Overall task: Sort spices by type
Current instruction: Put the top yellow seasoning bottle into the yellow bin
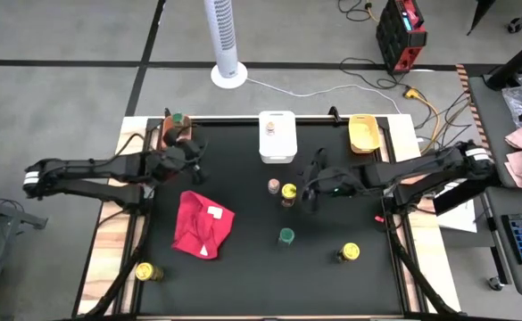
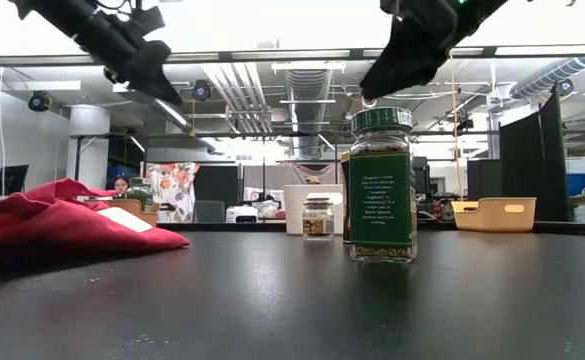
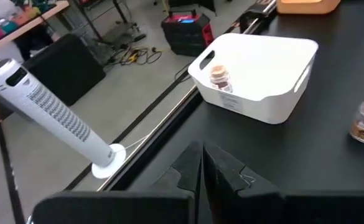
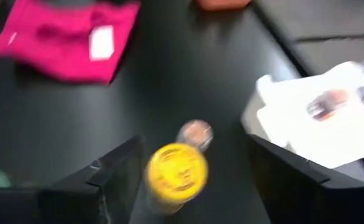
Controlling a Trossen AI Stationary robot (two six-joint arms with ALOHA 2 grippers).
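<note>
Several spice jars stand on the black mat: a pink-lidded one [image 1: 273,185] beside a yellow-lidded one [image 1: 288,192], a green-lidded one [image 1: 285,235] and another yellow-lidded one [image 1: 349,252]. A further yellow-lidded jar [image 1: 145,272] stands on the wood at the near left. The orange bin [image 1: 176,129] holds a green-lidded jar, and the white bin [image 1: 277,135] holds a pink-lidded jar [image 3: 219,78]. My left gripper [image 1: 194,165] is shut and empty, in the air near the orange bin. My right gripper [image 4: 194,165] is open above the yellow-lidded jar [image 4: 175,171], its fingers to either side, touching nothing.
A crumpled red cloth [image 1: 203,223] lies on the mat's left half. A yellow bin [image 1: 362,132] stands at the far right. A white tower fan [image 1: 225,40] stands on the floor beyond the far edge. Bare mat lies at the near middle.
</note>
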